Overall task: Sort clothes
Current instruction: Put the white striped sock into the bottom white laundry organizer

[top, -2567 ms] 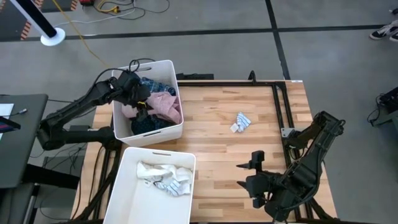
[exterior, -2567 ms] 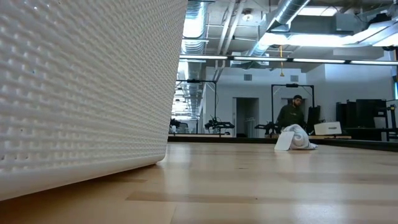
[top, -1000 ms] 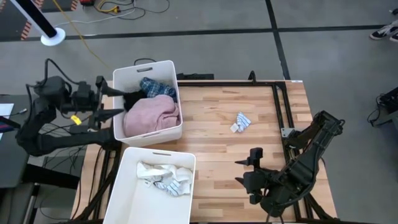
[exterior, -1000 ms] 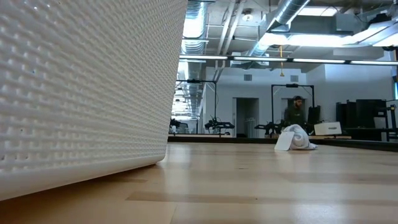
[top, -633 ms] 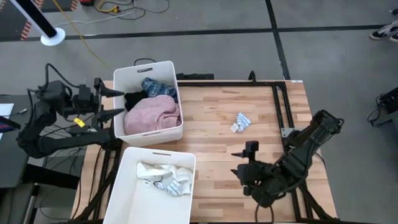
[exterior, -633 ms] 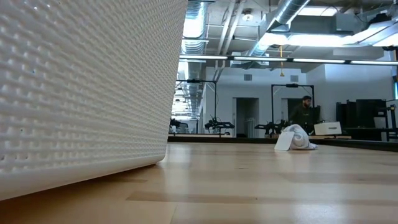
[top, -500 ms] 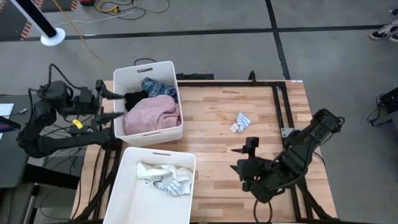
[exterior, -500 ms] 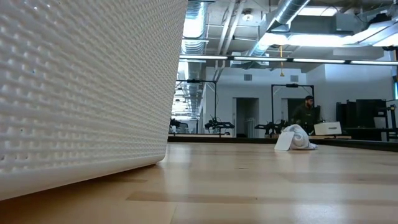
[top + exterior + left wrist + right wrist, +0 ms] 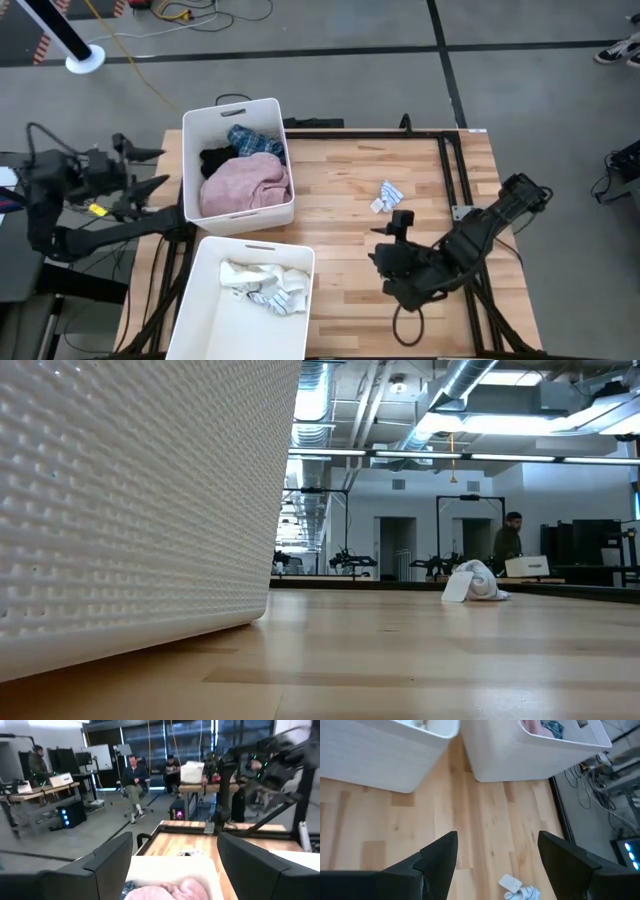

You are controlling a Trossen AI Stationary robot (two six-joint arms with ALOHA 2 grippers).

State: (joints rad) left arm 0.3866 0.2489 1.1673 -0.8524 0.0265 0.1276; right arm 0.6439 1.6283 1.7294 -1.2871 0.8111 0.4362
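High view: left gripper (image 9: 150, 167) sits off the table beside the far bin (image 9: 262, 108), fingers spread, empty. Right gripper (image 9: 388, 236) hovers over the table, wide open, empty, near the small white sock (image 9: 387, 195). Pink shirt (image 9: 244, 185) shares that bin with other clothes.

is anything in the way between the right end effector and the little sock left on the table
Nothing visible. The right end effector hangs open over bare wood just short of the small white sock, which lies alone on the table. Both bins sit off to the side.
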